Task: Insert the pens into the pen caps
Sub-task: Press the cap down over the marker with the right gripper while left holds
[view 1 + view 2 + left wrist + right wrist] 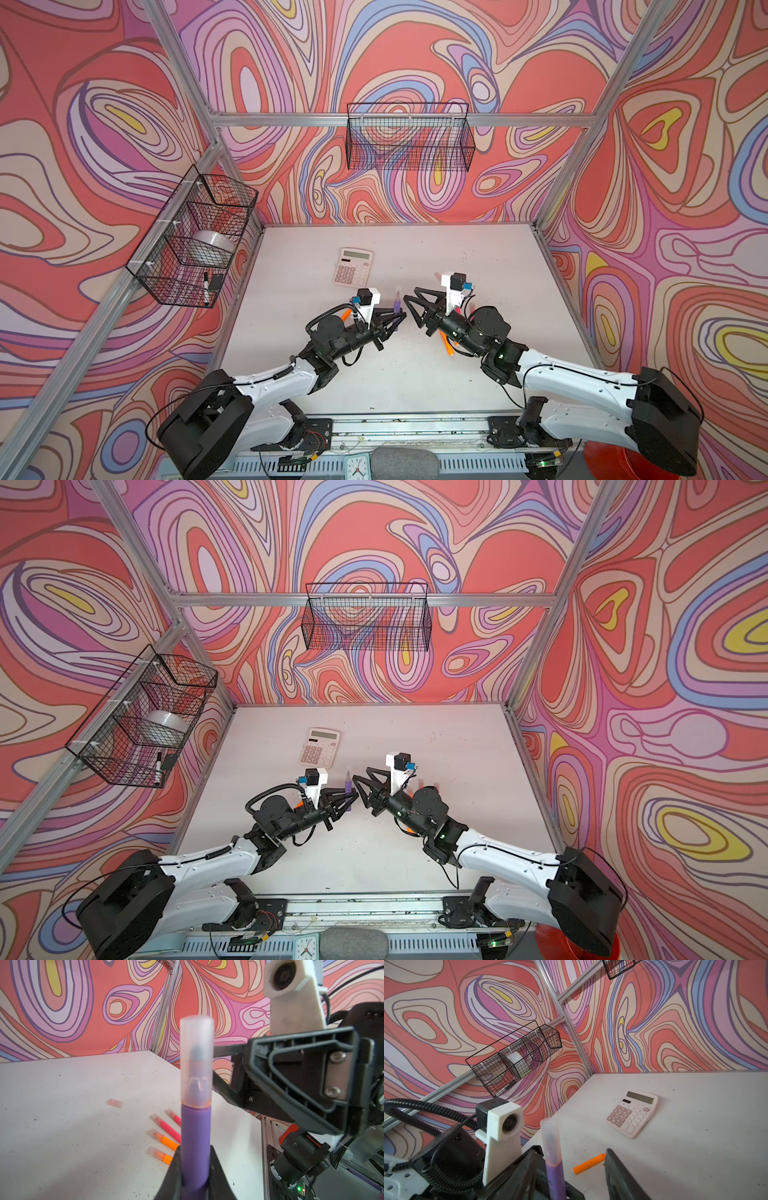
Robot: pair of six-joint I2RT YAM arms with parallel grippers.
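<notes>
Pen, purple and capped, sits clamped in left gripper; right gripper gapes just beside it

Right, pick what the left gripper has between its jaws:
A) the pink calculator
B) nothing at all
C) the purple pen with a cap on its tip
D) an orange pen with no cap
C: the left gripper is shut on the purple pen, which stands upright in the left wrist view with a pale cap seated over its tip.
</notes>
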